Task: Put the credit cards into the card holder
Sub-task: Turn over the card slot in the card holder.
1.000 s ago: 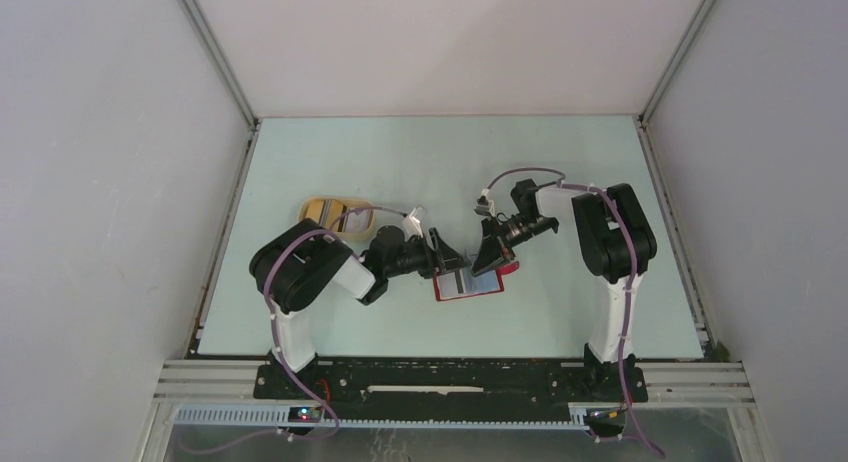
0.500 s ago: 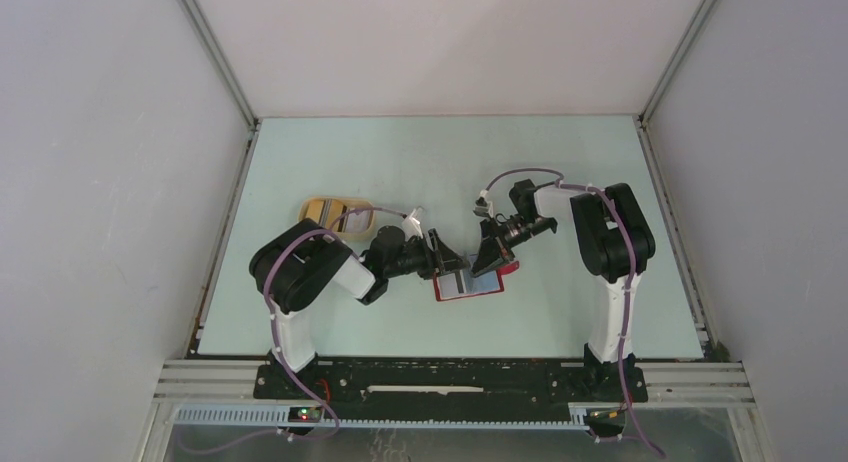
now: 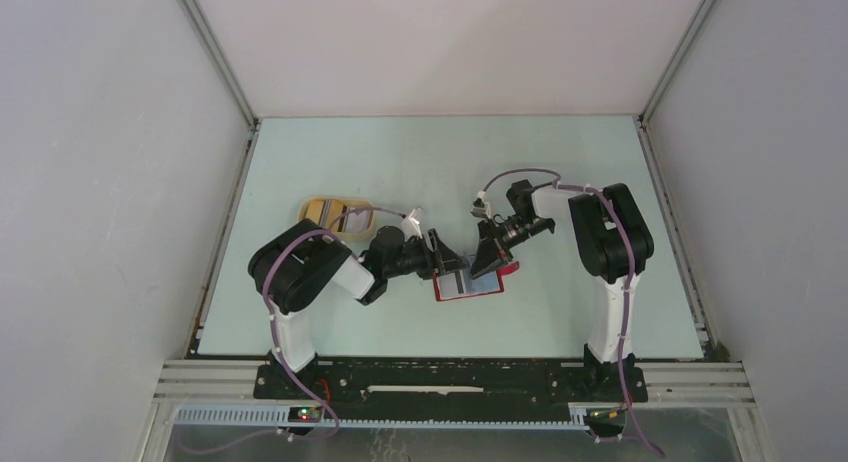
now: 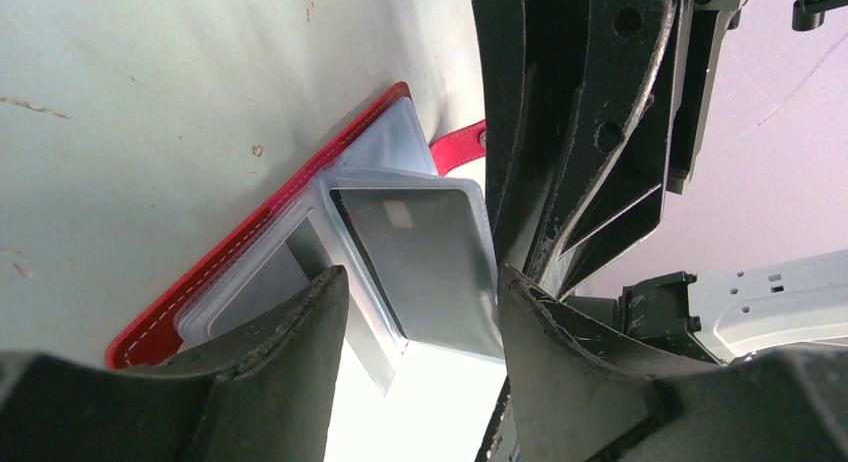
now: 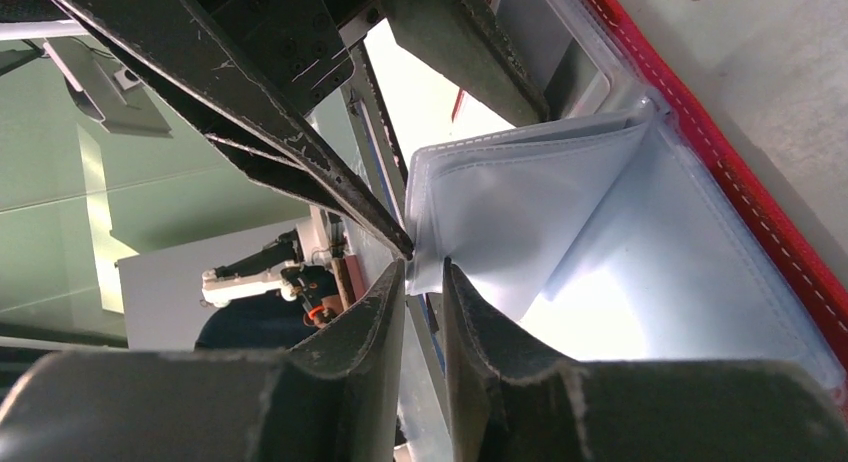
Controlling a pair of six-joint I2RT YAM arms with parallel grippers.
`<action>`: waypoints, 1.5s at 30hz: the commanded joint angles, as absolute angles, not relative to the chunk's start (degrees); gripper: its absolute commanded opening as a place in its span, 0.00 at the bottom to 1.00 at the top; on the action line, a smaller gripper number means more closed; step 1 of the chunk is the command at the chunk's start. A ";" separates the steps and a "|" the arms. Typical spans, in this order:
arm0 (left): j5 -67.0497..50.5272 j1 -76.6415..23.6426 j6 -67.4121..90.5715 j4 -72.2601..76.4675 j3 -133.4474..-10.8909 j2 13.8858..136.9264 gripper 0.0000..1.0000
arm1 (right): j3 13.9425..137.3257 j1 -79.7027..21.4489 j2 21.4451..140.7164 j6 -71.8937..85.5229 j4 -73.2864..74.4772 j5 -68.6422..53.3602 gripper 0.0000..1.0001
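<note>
As seen from above, layout: card holder (image 3: 470, 285) open flat mid-way across pale green table (image 3: 400, 162), both grippers meeting right over it, arms angled inward
card holder: red cover down on table, grey-blue inside facing up, red closure tab (image 4: 457, 142) poking out past far edge
left gripper (image 4: 422, 282): jaws wide apart, tips flanking dark card (image 4: 425, 257) in its raised plastic pocket (image 4: 405, 180); clamped on card edges or just straddling – cannot tell
dark card: grey, small pale chip patch near one end, seated in the pocket, tilted up off cover
right gripper (image 5: 422, 267): jaws almost together, thin gap only, nipping free corner of clear sleeve (image 5: 530, 202)
clear sleeve: fanned up from spine, stitched top edge visible, red stitched border of cover just beyond it
gripper spacing: right fingers just beside the dark card's pocket edge in left wrist view, close to left fingertip
tan oval tray (image 3: 310, 208): on table left of holder, just behind left arm; golden-brown and pale contents, too small to make out as cards
cables (image 3: 272, 292): purple, looped along both arms
</note>
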State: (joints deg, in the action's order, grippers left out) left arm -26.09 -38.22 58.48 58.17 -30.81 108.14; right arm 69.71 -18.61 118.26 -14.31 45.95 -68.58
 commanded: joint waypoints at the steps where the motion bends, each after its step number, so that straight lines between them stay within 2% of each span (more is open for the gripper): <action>1: -24.97 -37.97 57.13 59.89 -29.55 105.25 0.62 | 71.44 -19.85 118.86 -15.79 46.90 -68.74 0.29; 10: -24.96 -37.96 57.90 61.44 -29.37 105.81 0.60 | 71.63 -19.87 119.11 -16.05 47.26 -69.56 0.30; 19: -25.21 -37.90 58.45 61.44 -29.64 107.52 0.43 | 71.63 -19.25 119.11 -15.30 46.82 -68.02 0.30; 38: -25.75 -37.88 58.57 61.85 -29.47 106.80 0.36 | 70.97 -22.90 110.16 -19.09 45.00 -64.18 0.32; 45: -25.75 -37.85 58.71 62.05 -29.35 106.64 0.34 | 70.93 -24.35 111.65 -15.82 43.12 -65.21 0.25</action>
State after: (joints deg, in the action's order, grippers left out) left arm -25.69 -38.15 58.65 59.07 -29.95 107.35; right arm 69.93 -23.99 111.81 -16.82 44.51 -63.81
